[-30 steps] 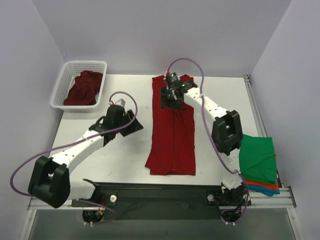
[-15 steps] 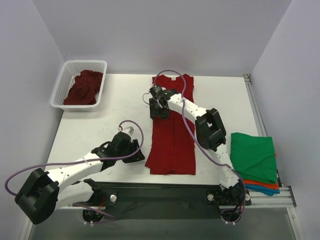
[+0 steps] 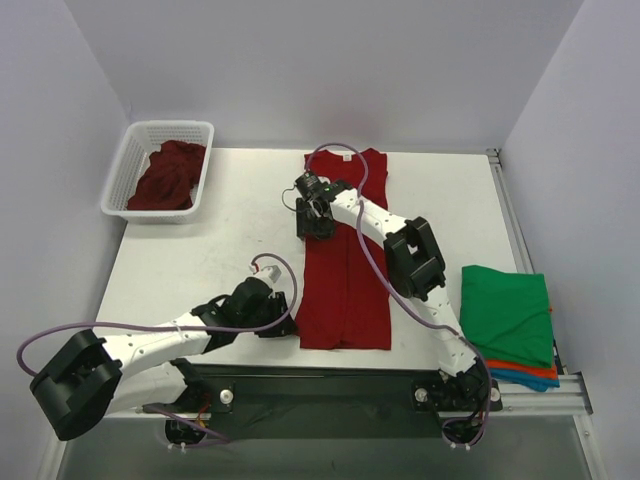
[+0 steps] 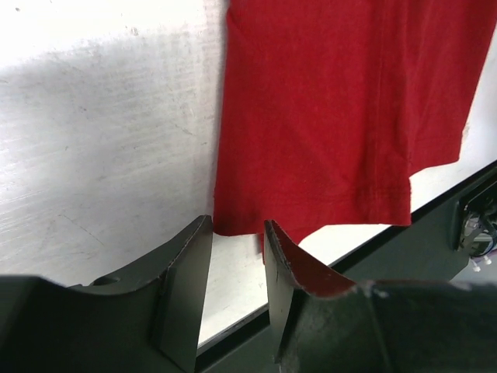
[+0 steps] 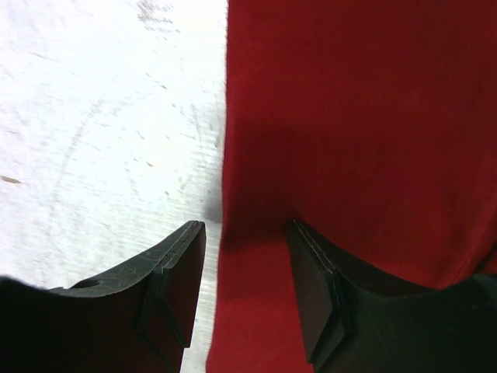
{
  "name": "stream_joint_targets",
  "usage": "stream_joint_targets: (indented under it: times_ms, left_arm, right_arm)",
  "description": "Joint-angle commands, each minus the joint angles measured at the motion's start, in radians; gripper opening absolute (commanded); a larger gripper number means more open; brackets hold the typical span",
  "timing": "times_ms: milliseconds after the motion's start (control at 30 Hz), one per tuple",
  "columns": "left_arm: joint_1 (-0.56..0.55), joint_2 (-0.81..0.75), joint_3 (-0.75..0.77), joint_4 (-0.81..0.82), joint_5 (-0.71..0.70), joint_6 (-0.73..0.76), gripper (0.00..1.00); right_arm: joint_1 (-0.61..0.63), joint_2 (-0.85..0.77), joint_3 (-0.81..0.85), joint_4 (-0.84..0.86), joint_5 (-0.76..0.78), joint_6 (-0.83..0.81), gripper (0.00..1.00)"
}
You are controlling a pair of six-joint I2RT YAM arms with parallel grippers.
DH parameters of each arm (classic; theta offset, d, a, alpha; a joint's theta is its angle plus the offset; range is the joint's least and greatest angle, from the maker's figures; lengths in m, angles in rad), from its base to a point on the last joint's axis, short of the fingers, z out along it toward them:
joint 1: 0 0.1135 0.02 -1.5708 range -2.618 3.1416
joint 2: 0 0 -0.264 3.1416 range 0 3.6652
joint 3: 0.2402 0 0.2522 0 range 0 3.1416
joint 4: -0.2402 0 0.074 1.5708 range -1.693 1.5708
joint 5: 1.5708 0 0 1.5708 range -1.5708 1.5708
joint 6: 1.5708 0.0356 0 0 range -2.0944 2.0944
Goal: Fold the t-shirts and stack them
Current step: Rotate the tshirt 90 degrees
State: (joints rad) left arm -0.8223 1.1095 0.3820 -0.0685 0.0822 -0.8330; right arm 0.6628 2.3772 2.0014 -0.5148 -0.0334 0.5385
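**Q:** Where is the red t-shirt (image 3: 345, 250)?
**A:** Centre frame, flat on the table (image 3: 200, 260) as a long narrow strip.
**Q:** The grippers?
**A:** The left gripper (image 4: 235, 225), fingers apart, is at the shirt's lower-left corner. The right gripper (image 5: 245, 227), also parted, straddles its upper-left edge.

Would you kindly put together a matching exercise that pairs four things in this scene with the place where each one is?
Things
1. white basket
2. flat red t-shirt
3. green t-shirt
4. left gripper

Places
a. on top of the stack at the near right edge
b. far left corner of the table
c. at the near left corner of the flat red t-shirt
d. lengthwise down the middle of the table

Pairs: 1-b, 2-d, 3-a, 4-c
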Motion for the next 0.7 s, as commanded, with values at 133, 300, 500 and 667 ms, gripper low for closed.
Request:
stream_joint_targets:
  times_ms: [133,300,500,667]
  left_arm:
    - [-0.037,0.050,-0.003,0.061,-0.035,-0.026,0.42]
    - [-0.063,0.079,-0.002,0.119,-0.024,-0.047,0.21]
    - [-0.106,0.043,-0.005,0.111,-0.012,-0.098,0.00]
    - [-0.132,-0.010,-0.011,0.070,0.010,-0.136,0.00]
  right_arm:
    - [0.011,0.033,0.051,-0.025,0.007,0.040,0.44]
    - [0.011,0.050,0.063,-0.027,0.003,0.049,0.42]
    - [0.008,0.060,0.066,-0.025,0.006,0.063,0.38]
    - [0.004,0.066,0.065,-0.025,0.006,0.080,0.37]
